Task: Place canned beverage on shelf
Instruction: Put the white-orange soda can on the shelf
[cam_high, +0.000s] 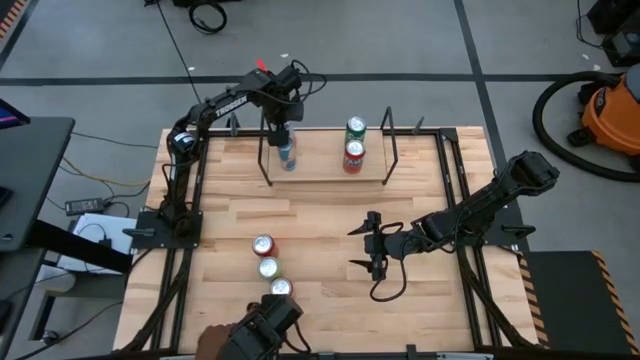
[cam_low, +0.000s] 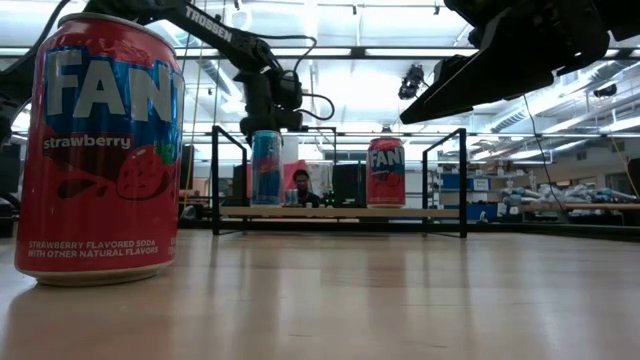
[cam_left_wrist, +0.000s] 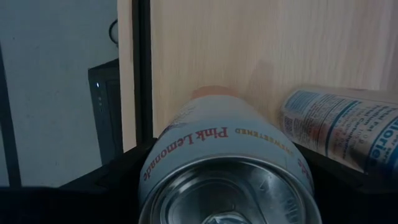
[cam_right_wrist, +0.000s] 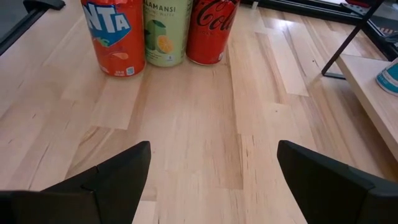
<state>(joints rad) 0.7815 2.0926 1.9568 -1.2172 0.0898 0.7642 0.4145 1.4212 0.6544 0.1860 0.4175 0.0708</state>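
Observation:
The shelf (cam_high: 325, 170) is a low light-wood plank with black rod uprights at the table's far side; it also shows in the low view (cam_low: 340, 212). My left gripper (cam_high: 283, 130) is over its left end, shut on a pink-lemonade can (cam_left_wrist: 230, 168). A blue-and-white can (cam_high: 288, 158) stands on the plank beside it, also seen in the left wrist view (cam_left_wrist: 342, 130) and the low view (cam_low: 266, 168). A green-topped can (cam_high: 355, 127) and a red can (cam_high: 353, 153) stand on the plank's right part. My right gripper (cam_high: 365, 247) is open and empty over the table's middle right. My left gripper holds the pink-lemonade can by its upper side wall, just below the top rim (cam_left_wrist: 186, 143), between its two fingers (cam_left_wrist: 118, 177). The fingers come from above, pointing down. The can is upright. Whether its base is on the plank is hidden by the can itself.
Three cans stand in a row near the front edge: red (cam_high: 263, 245), pale green (cam_high: 268, 267) and strawberry soda (cam_high: 281, 288), the last large in the low view (cam_low: 100, 150). A dark device (cam_high: 265, 328) and a hand (cam_high: 213, 340) are at the near edge. Bare wood lies between row and shelf.

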